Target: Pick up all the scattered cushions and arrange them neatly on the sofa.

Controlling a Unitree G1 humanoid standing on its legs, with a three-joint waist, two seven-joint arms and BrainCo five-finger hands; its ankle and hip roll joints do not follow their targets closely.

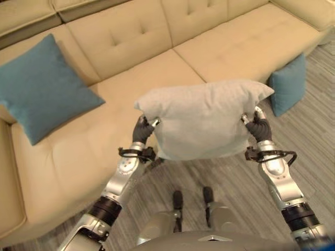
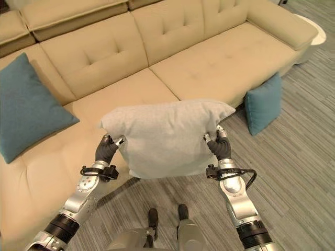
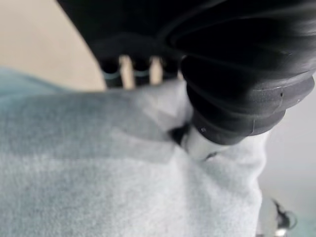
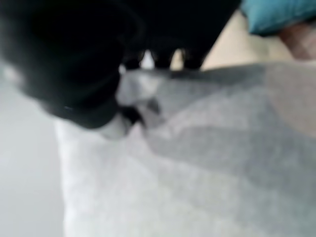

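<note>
The left hand (image 1: 142, 130) and right hand (image 1: 258, 127) each pinch an upper corner of the grey cushion (image 1: 204, 119), which hangs clear of the floor just before the sofa (image 1: 220, 52). Such shallow corner grips could slip, dropping it short of the seat.

No readable text, label, number or sign anywhere. Grey cushion (image 1: 204, 117): plain fabric, no tag visible. Teal cushions (image 1: 42, 86) at 9 o'clock and (image 1: 289, 83) at 2 o'clock: plain, no print. Sofa (image 1: 230, 47): tufted beige upholstery, no label. Floor (image 1: 309, 130): striped carpet, no markings.
</note>
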